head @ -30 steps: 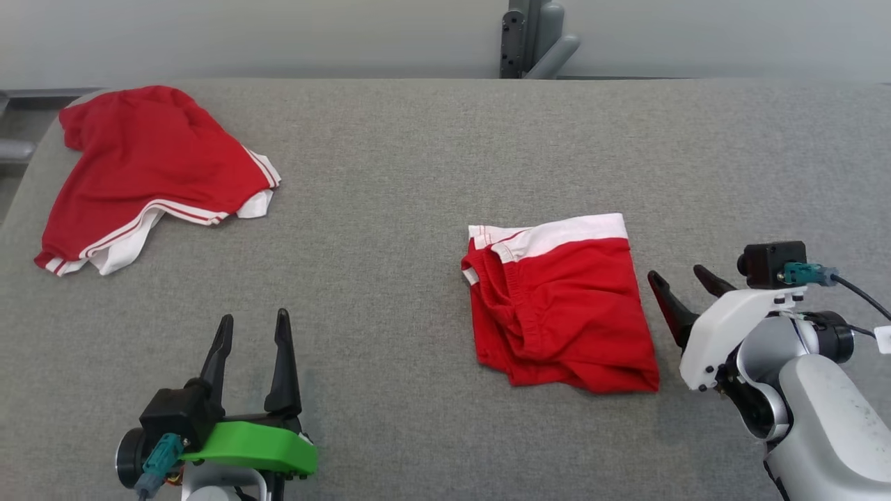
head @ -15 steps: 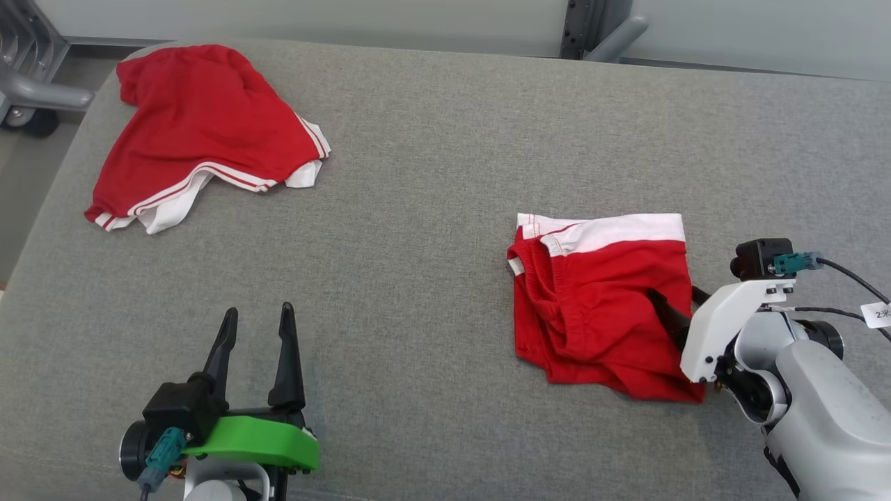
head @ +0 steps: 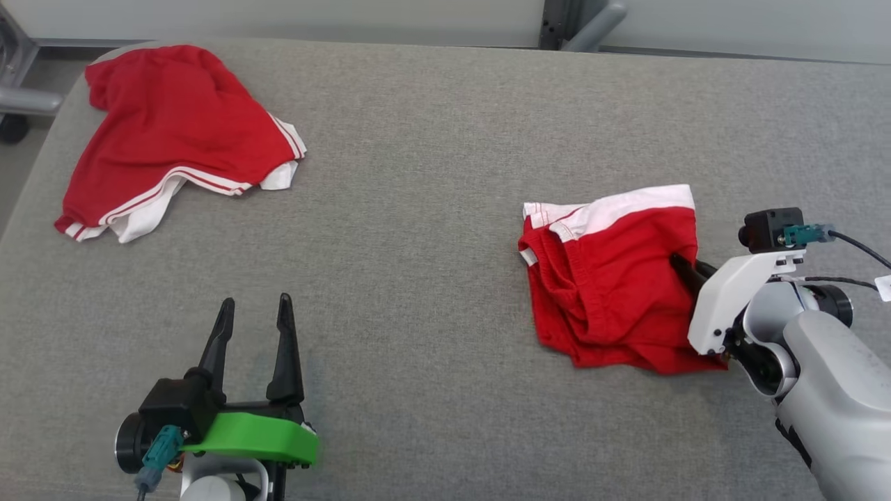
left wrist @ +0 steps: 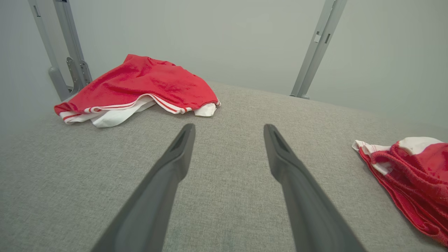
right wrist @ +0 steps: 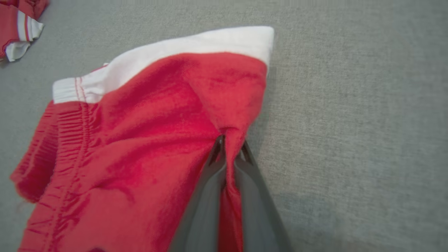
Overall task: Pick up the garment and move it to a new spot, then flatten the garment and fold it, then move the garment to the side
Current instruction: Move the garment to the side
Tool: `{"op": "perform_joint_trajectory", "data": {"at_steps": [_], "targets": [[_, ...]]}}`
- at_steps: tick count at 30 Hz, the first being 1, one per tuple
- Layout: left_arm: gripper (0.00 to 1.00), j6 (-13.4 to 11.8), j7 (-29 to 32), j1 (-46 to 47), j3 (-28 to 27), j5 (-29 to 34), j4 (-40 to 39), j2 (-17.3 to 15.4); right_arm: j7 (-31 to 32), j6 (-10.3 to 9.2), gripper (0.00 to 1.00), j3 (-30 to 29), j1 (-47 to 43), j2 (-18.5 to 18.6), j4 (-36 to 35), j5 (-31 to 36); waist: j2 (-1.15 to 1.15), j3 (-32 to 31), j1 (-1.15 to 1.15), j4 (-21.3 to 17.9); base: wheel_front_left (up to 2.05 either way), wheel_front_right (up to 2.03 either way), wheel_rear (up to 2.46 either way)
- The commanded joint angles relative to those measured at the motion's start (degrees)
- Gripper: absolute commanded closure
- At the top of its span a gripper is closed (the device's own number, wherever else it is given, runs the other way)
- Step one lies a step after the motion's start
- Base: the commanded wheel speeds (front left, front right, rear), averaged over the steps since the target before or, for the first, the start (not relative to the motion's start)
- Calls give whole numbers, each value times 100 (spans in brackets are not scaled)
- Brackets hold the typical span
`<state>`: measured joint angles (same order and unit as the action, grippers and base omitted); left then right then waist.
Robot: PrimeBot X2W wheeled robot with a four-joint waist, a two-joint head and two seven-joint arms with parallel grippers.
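Observation:
The garment (head: 605, 278) is a folded red pair of shorts with a white waistband, lying right of centre on the grey padded surface (head: 418, 243). My right gripper (head: 686, 268) is shut on its right edge; in the right wrist view the fingers (right wrist: 206, 196) pinch a ridge of red cloth (right wrist: 147, 133) between them. My left gripper (head: 254, 313) stands open near the front left, fingers pointing away, nothing between them (left wrist: 227, 129). From the left wrist view the garment (left wrist: 416, 168) lies off to the right.
A second red garment (head: 174, 132) with white striped trim lies crumpled at the far left corner, also seen as the red heap (left wrist: 147, 84) ahead of the left gripper. Grey metal posts (head: 578, 21) stand behind the surface's far edge.
My right gripper moved left onto the garment's right edge and shut on it, bunching the cloth. The head camera shifted. The left gripper stayed put and open.

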<state>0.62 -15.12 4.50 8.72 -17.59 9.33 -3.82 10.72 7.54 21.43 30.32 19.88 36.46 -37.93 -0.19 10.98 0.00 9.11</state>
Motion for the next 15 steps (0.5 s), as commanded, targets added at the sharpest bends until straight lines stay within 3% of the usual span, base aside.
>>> {"op": "perform_joint_trajectory", "data": {"at_steps": [1, 10, 15], "targets": [[0, 26, -2, 89, 15, 35, -16, 6, -44, -10, 100, 19, 96, 90, 20, 18, 19, 79, 0, -241, 0, 0, 0], [0, 101, -1, 344, 223, 162, -57, -3, 1, -10, 100, 196, 542, 414, 19, 207, 19, 484, 0, -1286, 0, 0, 0], [0, 127, 34, 555, 332, 246, -66, -65, -82, -10, 100, 227, 824, 419, 37, 217, 19, 754, 0, -1917, 0, 0, 0]]}}
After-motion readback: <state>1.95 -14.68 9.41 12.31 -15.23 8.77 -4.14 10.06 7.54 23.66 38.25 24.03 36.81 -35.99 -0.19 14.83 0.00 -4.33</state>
